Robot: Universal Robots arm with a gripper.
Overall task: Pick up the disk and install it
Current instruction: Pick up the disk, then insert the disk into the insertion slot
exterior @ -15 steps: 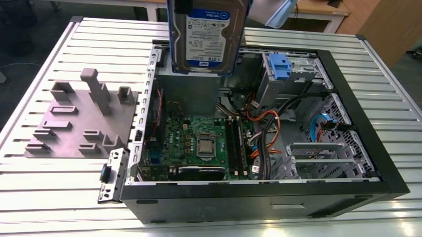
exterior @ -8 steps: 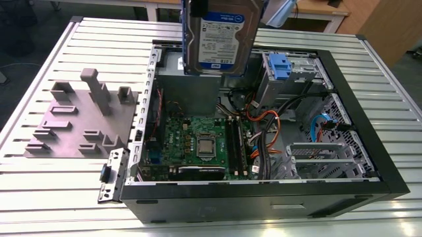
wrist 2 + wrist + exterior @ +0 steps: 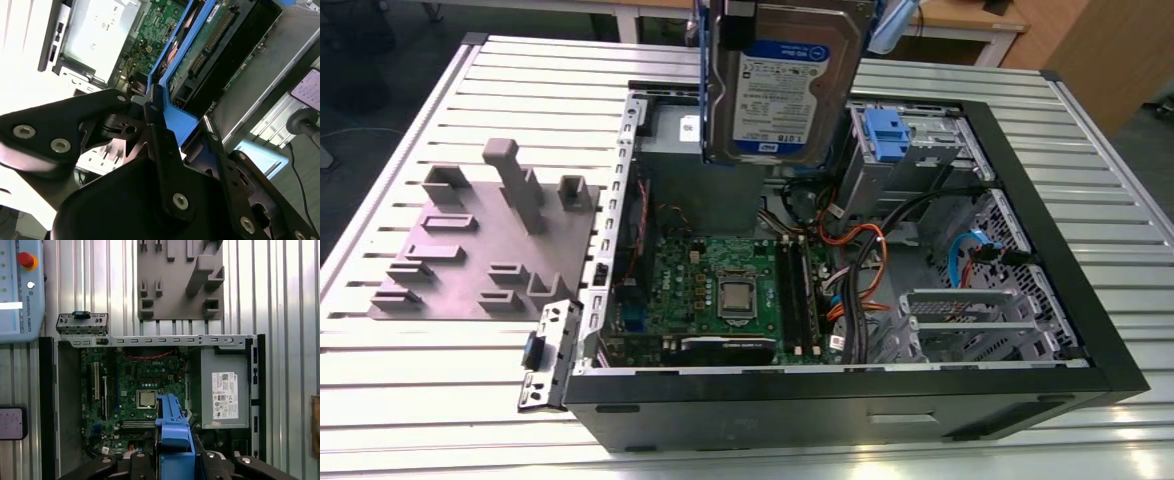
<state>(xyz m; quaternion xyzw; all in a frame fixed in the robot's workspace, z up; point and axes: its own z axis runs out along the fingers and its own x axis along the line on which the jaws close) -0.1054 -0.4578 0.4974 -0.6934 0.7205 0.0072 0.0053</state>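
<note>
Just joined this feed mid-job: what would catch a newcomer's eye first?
The disk, clamped in the gripper, hangs upright above the open computer case. Inside lies the green motherboard; a grey fixture plate sits beside the case, on the exterior view's left.

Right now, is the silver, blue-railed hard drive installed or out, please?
Out: the gripper holds the silver hard drive above the open black computer case.

Bright, even light from overhead. The table (image 3: 427, 400) glares pale, and in the second wrist view it burns out to white. The disk (image 3: 781, 90) is well lit; the case (image 3: 854, 405) interior sits in soft shade.
</note>
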